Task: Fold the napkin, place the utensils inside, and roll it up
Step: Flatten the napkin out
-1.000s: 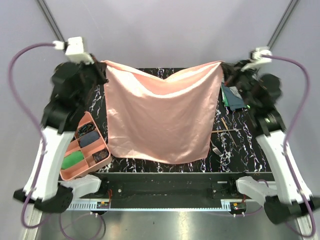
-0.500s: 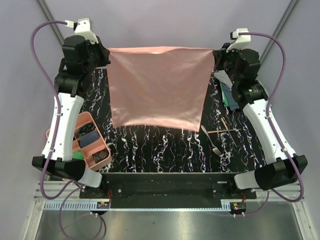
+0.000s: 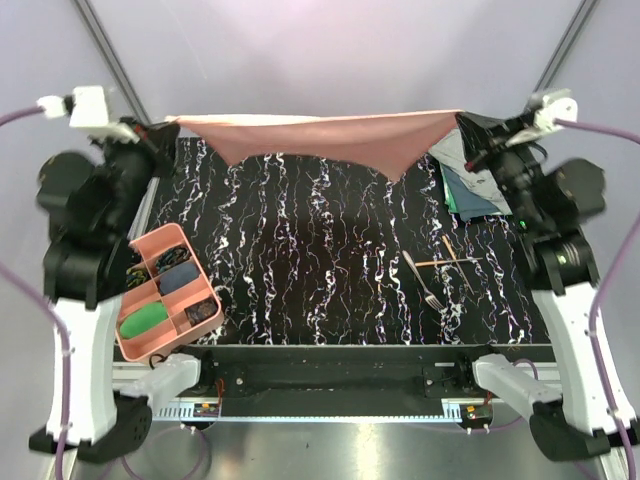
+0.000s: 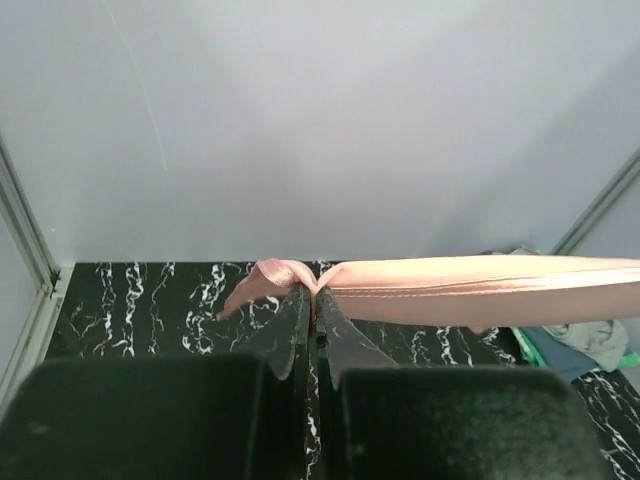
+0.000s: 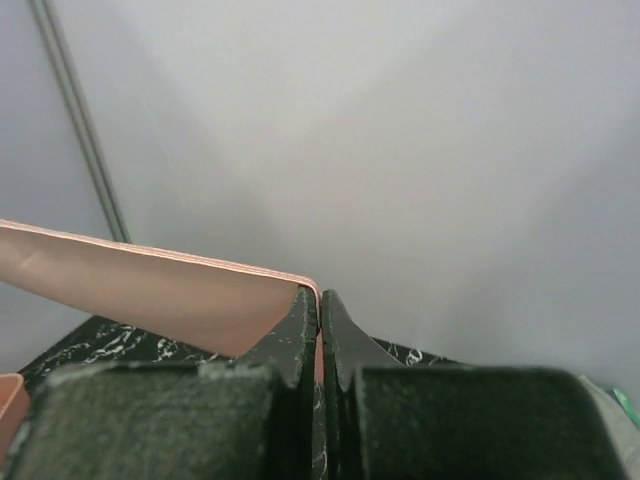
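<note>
Up at the far left corner of the worktop (image 3: 300, 250), clenched on one corner of the napkin (image 3: 320, 140) with the left hand (image 4: 312, 295): fingers pressed hard together, a small pink tuft poking out past them in the left wrist view. Same at the far right with the right hand (image 5: 319, 298), shut tight on the opposite corner, cloth edge running off leftward from between its fingers.

Strung between the two as a narrow salmon band along the far edge, upper hem close to straight, loose lower part sagging to a point right of centre. Held up off the surface by the look of it; cannot tell whether that hanging tip touches anything.

Much changed within a second: first draped over most of the marbled black top, half a second ago hung as a broad sheet over its far half, now drawn back and up, with both arms swung wider apart. Reads as a shake-out or tensioning ahead of laying flat, not yet a fold.

Further out on the right: fork (image 3: 422, 280) and thin sticks (image 3: 452, 260) lying close together, in the same spot as before, nearer than the grey and teal cloths (image 3: 468, 190). On the left, divided pink tray (image 3: 199, 264), well apart from the napkin.

All steps left to do: spread, fold, load, roll. Worth minding on the way down: keeping the cloth from landing over the fork.
</note>
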### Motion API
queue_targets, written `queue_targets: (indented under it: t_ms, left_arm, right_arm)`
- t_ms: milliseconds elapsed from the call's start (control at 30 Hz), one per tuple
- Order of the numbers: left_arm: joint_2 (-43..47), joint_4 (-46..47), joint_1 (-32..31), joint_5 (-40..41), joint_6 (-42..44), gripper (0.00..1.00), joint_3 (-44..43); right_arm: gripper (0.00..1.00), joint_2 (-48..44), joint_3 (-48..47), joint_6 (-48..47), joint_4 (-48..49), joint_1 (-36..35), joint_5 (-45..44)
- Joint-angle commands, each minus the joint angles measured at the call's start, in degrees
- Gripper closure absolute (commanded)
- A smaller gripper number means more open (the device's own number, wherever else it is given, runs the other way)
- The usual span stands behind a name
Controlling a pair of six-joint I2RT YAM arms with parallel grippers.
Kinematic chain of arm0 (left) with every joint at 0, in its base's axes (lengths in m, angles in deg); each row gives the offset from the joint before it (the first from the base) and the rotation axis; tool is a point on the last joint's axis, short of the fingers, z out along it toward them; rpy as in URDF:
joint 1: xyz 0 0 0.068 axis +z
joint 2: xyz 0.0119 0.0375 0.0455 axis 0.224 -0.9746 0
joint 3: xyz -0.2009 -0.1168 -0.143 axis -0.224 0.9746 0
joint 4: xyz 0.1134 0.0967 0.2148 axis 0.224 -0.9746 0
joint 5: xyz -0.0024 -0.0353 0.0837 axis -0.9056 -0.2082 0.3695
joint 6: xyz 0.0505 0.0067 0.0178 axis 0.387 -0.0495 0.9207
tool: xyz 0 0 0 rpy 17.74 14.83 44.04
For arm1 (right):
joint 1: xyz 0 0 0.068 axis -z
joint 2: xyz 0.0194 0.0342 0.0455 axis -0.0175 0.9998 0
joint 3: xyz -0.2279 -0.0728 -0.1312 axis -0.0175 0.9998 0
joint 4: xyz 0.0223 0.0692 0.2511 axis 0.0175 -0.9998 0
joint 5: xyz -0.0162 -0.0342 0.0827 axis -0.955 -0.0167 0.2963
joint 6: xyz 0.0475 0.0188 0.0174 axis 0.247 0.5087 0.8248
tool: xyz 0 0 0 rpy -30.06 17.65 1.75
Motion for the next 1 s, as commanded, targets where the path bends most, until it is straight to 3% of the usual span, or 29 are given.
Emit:
queue_targets:
  t_ms: [0, 200, 433, 567, 667, 867, 900, 933, 967]
  left_arm:
    - [6.0, 2.0, 0.1, -0.1, 1.6, 1.0, -0.2]
    - [4.0, 0.1, 0.1, -0.2, 3.0, 1.0, -5.2]
    - [-11.1, 1.0, 1.7, 3.5, 7.6, 1.0, -5.4]
    - [-20.4, 1.9, 7.1, -3.4, 4.9, 1.0, -4.3]
    - [-30.2, 3.3, 9.3, -4.2, 3.9, 1.0, -6.5]
    - [-53.5, 3.2, 9.7, -6.9, 3.0, 0.98, -19.3]
    - [-56.1, 2.5, 9.6, -7.5, 2.5, 0.93, -21.5]
    - [-60.4, 2.0, 9.7, -8.4, 2.3, 0.73, -25.4]
    - [-62.2, 1.9, 11.0, -8.5, 2.2, 0.61, -27.0]
  right_arm:
    - [1.0, -4.3, -3.1, 1.1, -3.2, -0.3, 3.4]
    - [1.0, -3.8, -8.0, 4.2, -5.3, -0.3, 1.9]
    - [1.0, 7.1, -5.7, 3.3, 0.5, -0.2, -4.3]
    - [1.0, 19.2, -5.0, 2.3, 4.8, 0.1, -4.6]
    - [1.0, 30.0, -6.4, 2.0, 9.4, 0.9, -4.7]
    - [1.0, 55.0, -21.3, 1.3, 13.3, 1.6, -3.6]
    - [0.93, 58.1, -23.7, 1.5, 13.0, 1.6, -3.4]
    - [0.9, 61.0, -26.1, 1.4, 12.7, 1.7, -2.7]
    - [0.86, 66.1, -30.7, 1.3, 12.4, 1.7, -1.4]
